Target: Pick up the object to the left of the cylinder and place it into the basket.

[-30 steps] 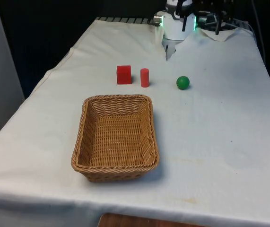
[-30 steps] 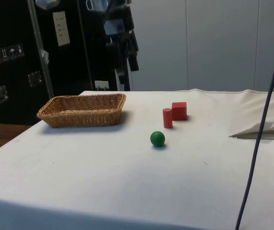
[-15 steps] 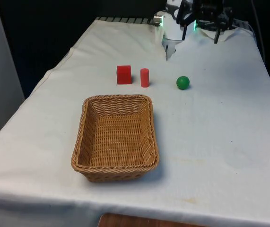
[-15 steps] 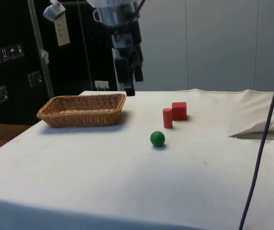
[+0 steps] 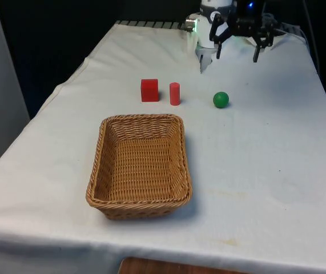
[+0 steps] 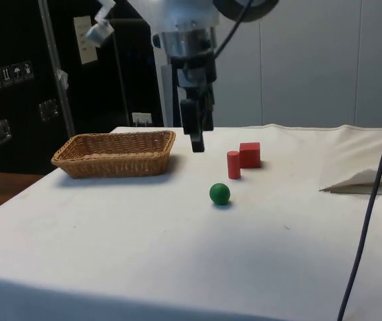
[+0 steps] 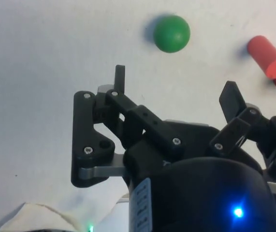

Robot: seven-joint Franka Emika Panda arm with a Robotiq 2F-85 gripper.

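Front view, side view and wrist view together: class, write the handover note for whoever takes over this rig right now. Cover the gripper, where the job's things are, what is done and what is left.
Gripper: open, holding nothing, in the air above the far end of the table, not touching anything.
Red block: on the cloth, at the front view's left of the red cylinder, close beside it. This is the thing to pick.
Green ball: on the cloth at the front view's right of the cylinder, apart from it. Leave it.
Basket: empty, nearer the camera than the block.
Done: nothing grasped yet.
Left: bring the gripper over the block, grasp it, lift it, drop it into the basket.
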